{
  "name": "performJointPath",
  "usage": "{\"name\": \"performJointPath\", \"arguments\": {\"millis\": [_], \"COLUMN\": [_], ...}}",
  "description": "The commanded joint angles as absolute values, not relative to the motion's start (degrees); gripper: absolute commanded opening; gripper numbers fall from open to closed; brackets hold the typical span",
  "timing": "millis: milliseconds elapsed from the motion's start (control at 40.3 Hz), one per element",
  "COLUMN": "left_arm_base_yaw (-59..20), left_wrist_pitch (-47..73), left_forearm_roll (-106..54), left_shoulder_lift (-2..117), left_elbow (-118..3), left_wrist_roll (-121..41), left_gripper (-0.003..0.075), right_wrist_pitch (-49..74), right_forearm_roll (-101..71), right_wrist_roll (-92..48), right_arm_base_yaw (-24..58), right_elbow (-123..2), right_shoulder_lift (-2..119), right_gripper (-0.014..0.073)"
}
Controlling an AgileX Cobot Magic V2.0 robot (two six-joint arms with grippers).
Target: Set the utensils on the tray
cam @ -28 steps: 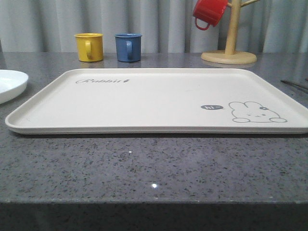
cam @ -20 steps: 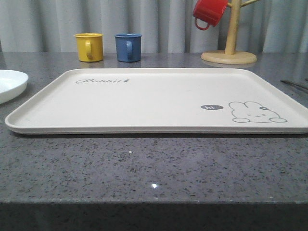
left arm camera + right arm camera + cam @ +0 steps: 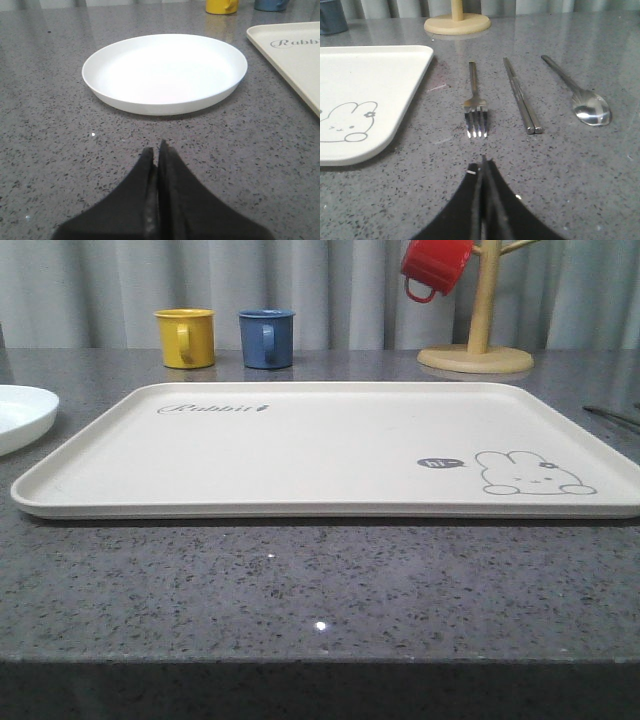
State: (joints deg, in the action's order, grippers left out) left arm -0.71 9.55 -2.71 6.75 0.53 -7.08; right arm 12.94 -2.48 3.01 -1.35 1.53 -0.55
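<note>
Fork [image 3: 475,107], chopsticks [image 3: 521,96] and spoon [image 3: 580,95] lie in a row on the worktop [image 3: 570,175] just beside the bare tray [image 3: 375,70], handy for the right pincer [image 3: 483,167], which like the left pincer [image 3: 156,152] is pressed closed, holding nothing

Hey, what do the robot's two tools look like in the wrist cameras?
Both are matte black. The left tool shows two broad fingers tapering to narrow tips, with a ribbed strip along the seam between them. The right tool looks the same, slimmer at the tip. No cables or markings are visible.
</note>
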Motion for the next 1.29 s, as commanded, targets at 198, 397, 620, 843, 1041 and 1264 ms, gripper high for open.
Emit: {"name": "performJointPath", "arguments": {"millis": [198,397,620,843,1041,1264], "left_arm_base_yaw": [-1.15,-1.15,-1.15,-1.15,-1.15,-1.15], "left_wrist_pitch": [4.82,4.28,4.12,3.75,-0.40,-13.78], "left_forearm_roll": [-3.22,-2.52,-2.52,-2.52,-2.87,-3.29], "left_shoulder_lift": [7.76,7.76,7.76,7.76,7.76,7.76], "left_elbow": [0.33,0.33,0.33,0.33,0.33,-2.43], "left_wrist_roll": [-6.62,-6.62,-6.62,-6.62,-6.62,-6.62], "left_gripper": [-0.0018,-0.0018,-0.0018,-0.0018,-0.0018,-0.0018], "right_wrist_pitch": [8.37,8.37,8.37,8.37,6.82,5.88], "right_forearm_roll": [-2.38,-2.38,-2.38,-2.38,-2.38,-2.38], "right_wrist_roll": [2.69,2.69,2.69,2.69,2.69,2.69], "right_arm_base_yaw": [-1.23,-1.23,-1.23,-1.23,-1.23,-1.23], "right_elbow": [1.54,1.54,1.54,1.54,1.48,-4.22], "right_shoulder_lift": [-1.52,-1.52,-1.52,-1.52,-1.52,-1.52], "right_gripper": [-0.0069,-0.0069,-0.0069,-0.0069,-0.0069,-0.0069]}}
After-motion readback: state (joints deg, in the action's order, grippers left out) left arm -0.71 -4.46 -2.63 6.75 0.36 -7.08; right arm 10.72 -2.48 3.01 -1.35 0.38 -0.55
